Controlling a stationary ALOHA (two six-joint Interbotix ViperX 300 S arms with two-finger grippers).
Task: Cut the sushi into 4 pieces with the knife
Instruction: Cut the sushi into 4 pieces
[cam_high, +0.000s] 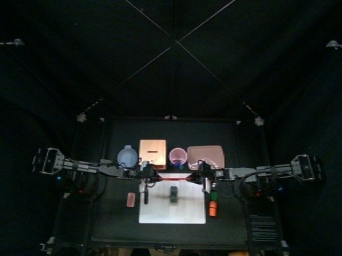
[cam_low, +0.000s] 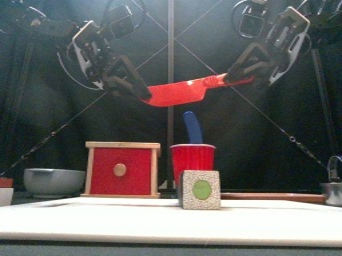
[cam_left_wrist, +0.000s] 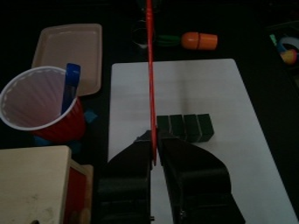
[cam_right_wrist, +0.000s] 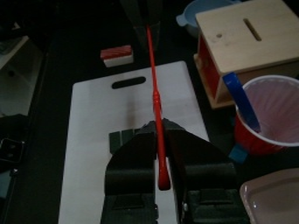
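The sushi roll (cam_low: 201, 188) sits on the white cutting board (cam_low: 80, 215). High above the board, both grippers hold one red knife (cam_low: 181, 93) in the air. The left gripper (cam_low: 144, 95) pinches the blade end and the right gripper (cam_low: 231, 78) pinches the handle end. The knife does not touch the sushi roll, which lies well below the two grippers.

Behind the board stand a red cup (cam_low: 193, 160) with a blue knife (cam_low: 191, 125) in it, a wooden box (cam_low: 122, 168) with a red front, and a blue-grey bowl (cam_low: 51, 180). A pink tray (cam_left_wrist: 70, 44) lies behind the board too. An orange toy (cam_left_wrist: 198, 39) lies just off the board's right side and a red and white toy (cam_right_wrist: 114, 55) just off its left side — both on the black tabletop (cam_left_wrist: 271, 105).
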